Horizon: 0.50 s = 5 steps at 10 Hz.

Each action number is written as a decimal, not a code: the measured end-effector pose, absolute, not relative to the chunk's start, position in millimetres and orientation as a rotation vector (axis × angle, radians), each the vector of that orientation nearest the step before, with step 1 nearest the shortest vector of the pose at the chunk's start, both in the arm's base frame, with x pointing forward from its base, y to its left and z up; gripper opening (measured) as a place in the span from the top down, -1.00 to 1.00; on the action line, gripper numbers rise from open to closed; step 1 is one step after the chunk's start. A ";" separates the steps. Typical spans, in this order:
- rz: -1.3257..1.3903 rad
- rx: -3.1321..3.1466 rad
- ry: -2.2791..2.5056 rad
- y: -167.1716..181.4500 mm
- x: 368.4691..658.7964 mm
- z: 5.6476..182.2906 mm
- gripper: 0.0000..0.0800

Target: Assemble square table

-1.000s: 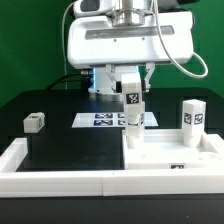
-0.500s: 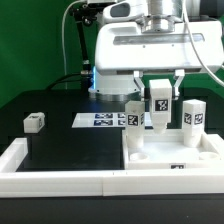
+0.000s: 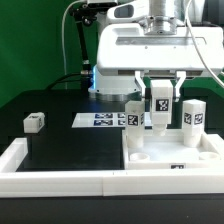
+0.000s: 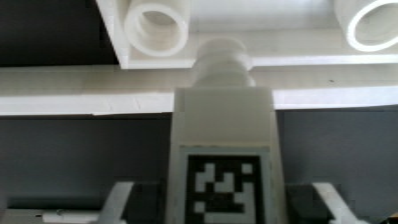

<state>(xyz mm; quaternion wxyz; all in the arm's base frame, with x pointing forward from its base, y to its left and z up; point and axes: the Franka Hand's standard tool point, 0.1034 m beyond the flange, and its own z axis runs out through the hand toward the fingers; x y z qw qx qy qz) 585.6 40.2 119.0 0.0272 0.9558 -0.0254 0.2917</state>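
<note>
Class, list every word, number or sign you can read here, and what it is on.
No words or numbers can be read.
Held leg: black-and-white tag, pattern only.
Standing legs, lying leg, marker board: tags too small to read.

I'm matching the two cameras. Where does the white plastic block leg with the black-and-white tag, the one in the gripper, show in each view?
Exterior view: the white tagged block leg hangs upright in the gripper, right of centre, over the slab.
Wrist view: it fills the centre, its tag nearest the camera.
Shared landmark: the white square tray-like slab with round holes.
</note>
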 end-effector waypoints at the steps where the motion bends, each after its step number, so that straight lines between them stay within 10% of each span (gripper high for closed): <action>1: 0.906 2.967 -0.101 50.0 586.0 117.6 0.27; 5: 0.939 3.008 -0.104 99.4 601.4 104.3 0.27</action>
